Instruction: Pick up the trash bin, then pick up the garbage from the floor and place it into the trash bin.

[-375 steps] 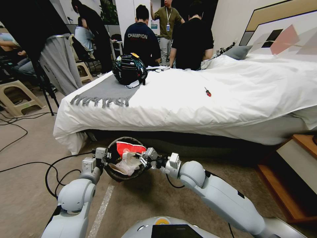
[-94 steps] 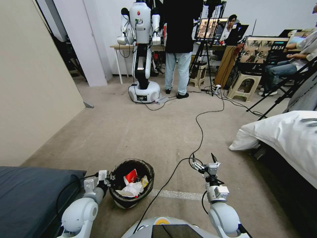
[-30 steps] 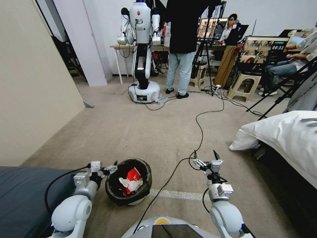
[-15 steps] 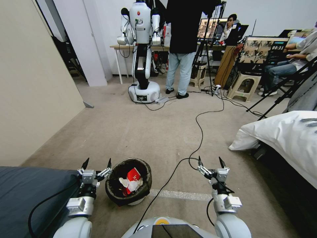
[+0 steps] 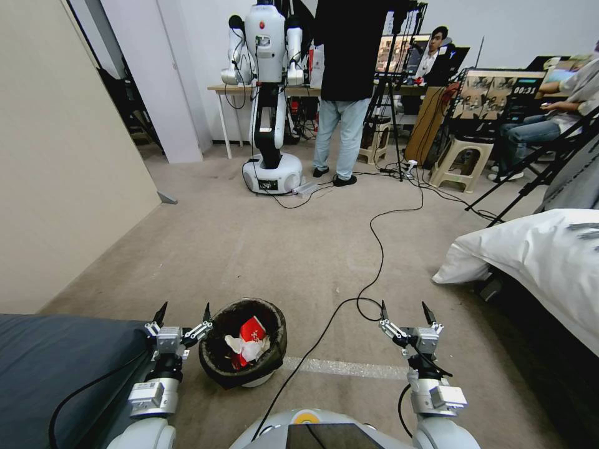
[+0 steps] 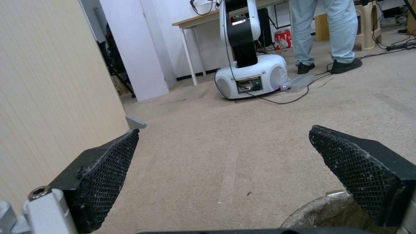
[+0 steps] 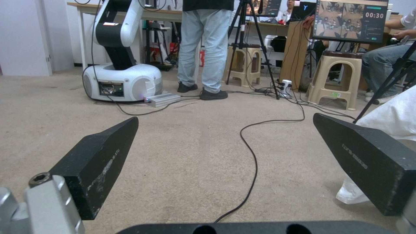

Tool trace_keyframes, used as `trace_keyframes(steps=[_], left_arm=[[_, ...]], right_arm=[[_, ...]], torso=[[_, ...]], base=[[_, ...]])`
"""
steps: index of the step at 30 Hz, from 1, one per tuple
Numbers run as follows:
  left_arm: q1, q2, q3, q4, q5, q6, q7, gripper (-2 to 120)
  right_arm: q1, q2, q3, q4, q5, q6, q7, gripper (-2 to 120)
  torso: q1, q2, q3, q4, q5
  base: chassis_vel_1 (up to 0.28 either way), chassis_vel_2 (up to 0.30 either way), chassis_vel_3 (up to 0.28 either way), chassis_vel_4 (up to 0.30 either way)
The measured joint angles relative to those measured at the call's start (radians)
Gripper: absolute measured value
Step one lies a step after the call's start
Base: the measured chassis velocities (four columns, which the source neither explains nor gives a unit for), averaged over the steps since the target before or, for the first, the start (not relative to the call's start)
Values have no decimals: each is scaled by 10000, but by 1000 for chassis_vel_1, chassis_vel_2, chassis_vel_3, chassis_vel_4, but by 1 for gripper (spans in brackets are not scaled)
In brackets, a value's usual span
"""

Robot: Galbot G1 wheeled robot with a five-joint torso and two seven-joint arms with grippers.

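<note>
The trash bin sits on the carpeted floor just in front of the robot, left of centre in the head view, standing upright on its base, its round mouth facing up. Its dark bag liner is folded over the rim, and a bit of white base shows beneath at the near side. Inside lies the garbage: a red-and-white snack packet standing on end against crumpled white tissue. The left end effector hovers just beside the bin's left rim, released, its two black fingers spread wide and pointing forward, away from the robot; in the left wrist view the left end effector frames bare carpet, with a crinkled edge of the liner under one fingertip. The right end effector is held well apart from the bin on the right side, also released with fingers spread and pointing forward, above a black cable that snakes across the floor; the right wrist view shows the right end effector with nothing between its pads. A strip of pale tape runs across the carpet between the two arms, beside the bin's base.
</note>
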Motion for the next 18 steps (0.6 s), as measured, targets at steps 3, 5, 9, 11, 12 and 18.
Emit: trace_keyframes(steps=[3, 5, 9, 11, 12, 18], left_arm=[[-3, 2, -1, -2, 0, 10, 0, 100], [-6, 2, -1, -3, -4, 20, 0, 100], [-8, 5, -1, -5, -7, 29, -1, 100], [-10, 6, -1, -5, -10, 36, -1, 100], [-10, 6, -1, -5, -10, 36, -1, 100], [-11, 8, -2, -5, -15, 49, -1, 100]], right_arm=[[2, 0, 0, -1, 0, -1, -2, 100], [6, -1, -1, -4, 0, -3, -5, 100], [7, -2, -3, -6, 0, -6, -7, 100], [10, -3, -4, -9, 2, -8, -7, 100], [10, -3, -4, -9, 2, -8, -7, 100], [12, -6, -8, -15, 4, -13, -8, 100]], torso=[[0, 0, 0, 0, 0], [0, 0, 0, 0, 0], [0, 0, 0, 0, 0], [0, 0, 0, 0, 0], [0, 0, 0, 0, 0], [0, -1, 0, 0, 0]], base=[[0, 0, 0, 0], [0, 0, 0, 0], [0, 0, 0, 0], [0, 0, 0, 0], [0, 0, 0, 0], [0, 0, 0, 0]])
